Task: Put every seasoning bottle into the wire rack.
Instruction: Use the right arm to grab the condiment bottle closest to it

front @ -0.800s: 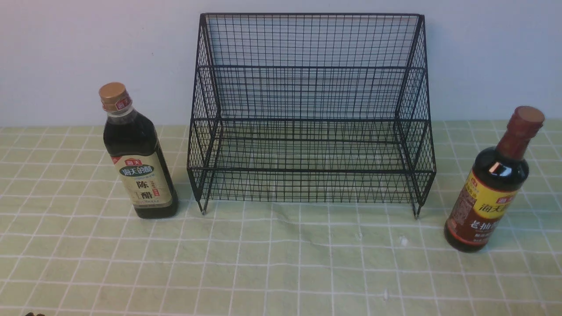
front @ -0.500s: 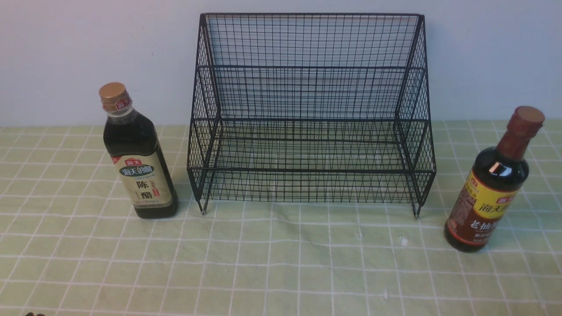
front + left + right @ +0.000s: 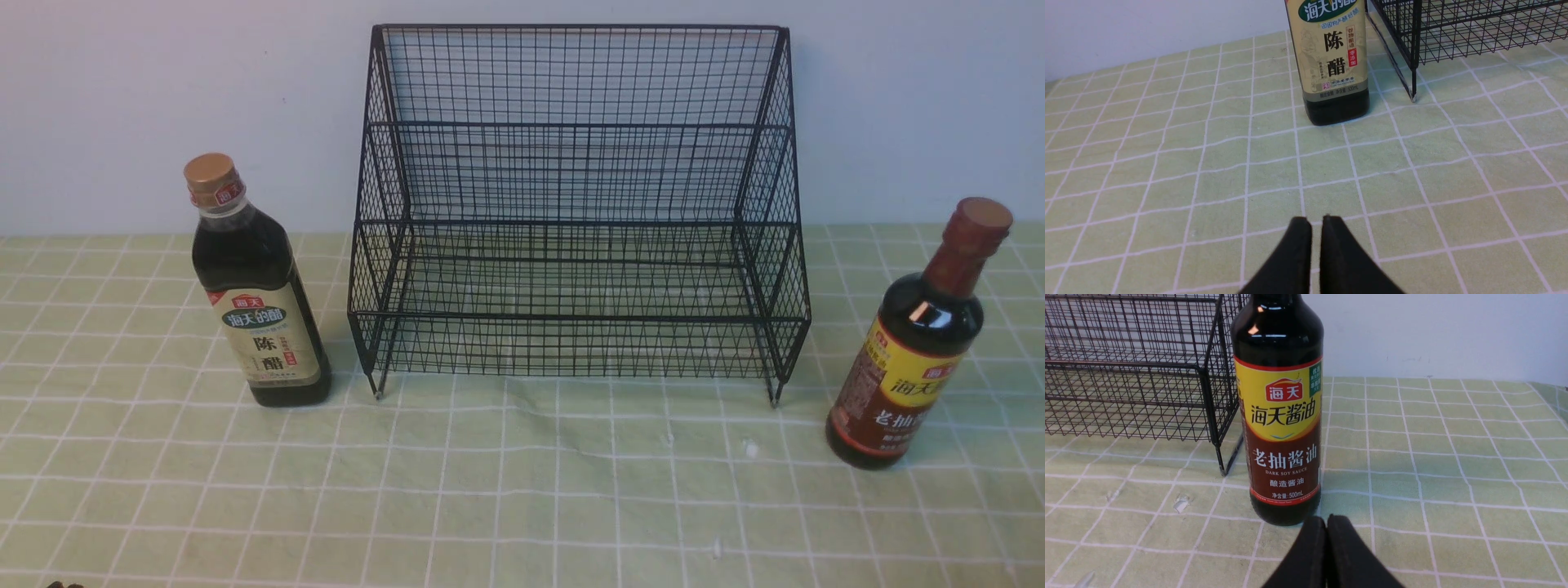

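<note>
The black wire rack [image 3: 575,212] stands at the back middle, both tiers without bottles. The squarish bottle [image 3: 255,302] with gold cap and beige label stands upright left of the rack; it also shows in the left wrist view [image 3: 1333,61]. The round bottle [image 3: 914,359] with red-brown cap and yellow-red label stands right of the rack; it also shows in the right wrist view [image 3: 1282,416]. My left gripper [image 3: 1316,220] is shut and empty, well short of the squarish bottle. My right gripper [image 3: 1326,518] is shut and empty, well short of the round bottle.
A green checked cloth [image 3: 522,490] covers the table. A pale wall [image 3: 163,82] rises right behind the rack. The rack's corner leg shows in the left wrist view [image 3: 1414,85] and in the right wrist view [image 3: 1220,457], close beside each bottle.
</note>
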Motion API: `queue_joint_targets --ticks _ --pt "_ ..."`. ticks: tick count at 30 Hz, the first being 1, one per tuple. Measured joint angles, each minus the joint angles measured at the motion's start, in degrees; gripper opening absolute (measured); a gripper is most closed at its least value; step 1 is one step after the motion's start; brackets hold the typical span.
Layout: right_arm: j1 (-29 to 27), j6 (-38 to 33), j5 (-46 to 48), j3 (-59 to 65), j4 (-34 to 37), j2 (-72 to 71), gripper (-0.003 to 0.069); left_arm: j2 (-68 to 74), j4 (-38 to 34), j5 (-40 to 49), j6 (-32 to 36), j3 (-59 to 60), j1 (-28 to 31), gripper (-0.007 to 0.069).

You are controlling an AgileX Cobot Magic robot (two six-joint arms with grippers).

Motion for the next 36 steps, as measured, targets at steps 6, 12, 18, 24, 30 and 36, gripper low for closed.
queue_joint_targets --ticks 6,12,18,24,30,36 --pt "0.0 -0.21 0.0 0.0 0.0 0.0 -0.0015 0.0 0.0 0.0 0.0 0.0 0.0 0.0018" --pt "0.0 -0.05 -0.45 0.0 0.47 0.0 -0.0015 0.0 0.0 0.0 0.0 0.0 0.0 0.0018" --pt "0.0 2.31 -11.65 0.38 19.64 0.0 -0.0015 0.0 0.0 0.0 0.0 0.0 0.0 0.0018" --pt "0.0 4.47 -21.38 0.38 49.11 0.0 -0.0015 0.0 0.0 0.0 0.0 0.0 0.0 0.0018" --pt "0.0 -0.18 -27.84 0.38 60.78 0.0 -0.0015 0.0 0.0 0.0 0.0 0.0 0.0 0.0018" --pt "0.0 -0.96 -25.63 -2.1 66.42 0.0 -0.0015 0.0 0.0 0.0 0.0 0.0 0.0 0.0018"
